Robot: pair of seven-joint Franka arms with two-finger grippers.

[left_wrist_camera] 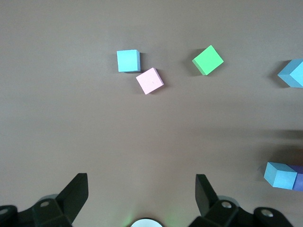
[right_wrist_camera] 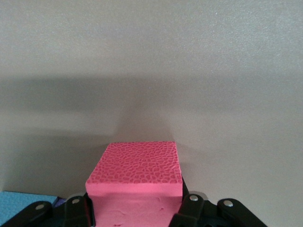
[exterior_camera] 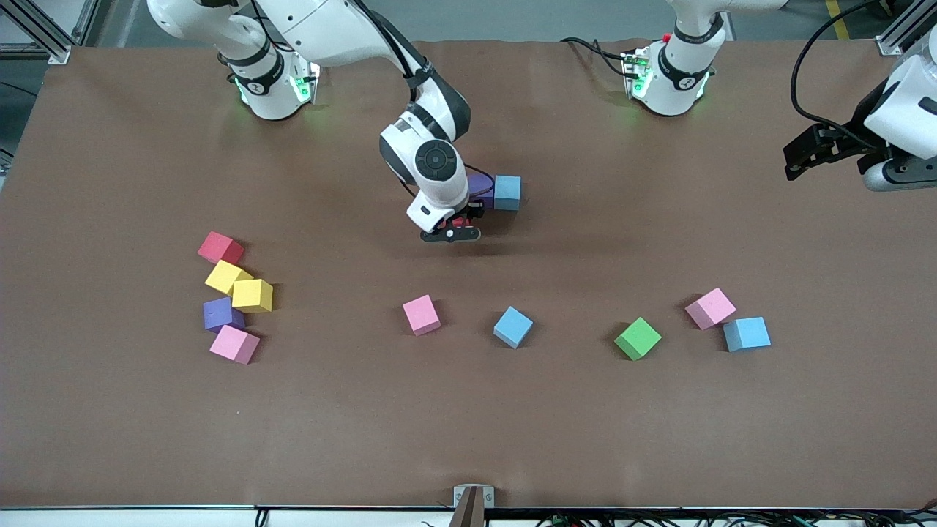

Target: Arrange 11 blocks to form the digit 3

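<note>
My right gripper (exterior_camera: 452, 233) is shut on a red-pink block (right_wrist_camera: 135, 177) and holds it low over the middle of the table, close to a purple block (exterior_camera: 479, 189) and a blue block (exterior_camera: 506, 192) that touch each other. In the right wrist view the gripper (right_wrist_camera: 135, 210) has a finger on each side of the block, and the blue block (right_wrist_camera: 19, 204) shows at the corner. My left gripper (exterior_camera: 794, 159) waits open and empty above the left arm's end of the table. Its view shows several blocks on the table.
Loose blocks lie nearer the front camera: red (exterior_camera: 219, 249), two yellow (exterior_camera: 252, 295), purple (exterior_camera: 219, 315) and pink (exterior_camera: 234, 344) clustered at the right arm's end; pink (exterior_camera: 421, 315), blue (exterior_camera: 512, 326), green (exterior_camera: 637, 338), pink (exterior_camera: 710, 307) and blue (exterior_camera: 747, 334) in a row.
</note>
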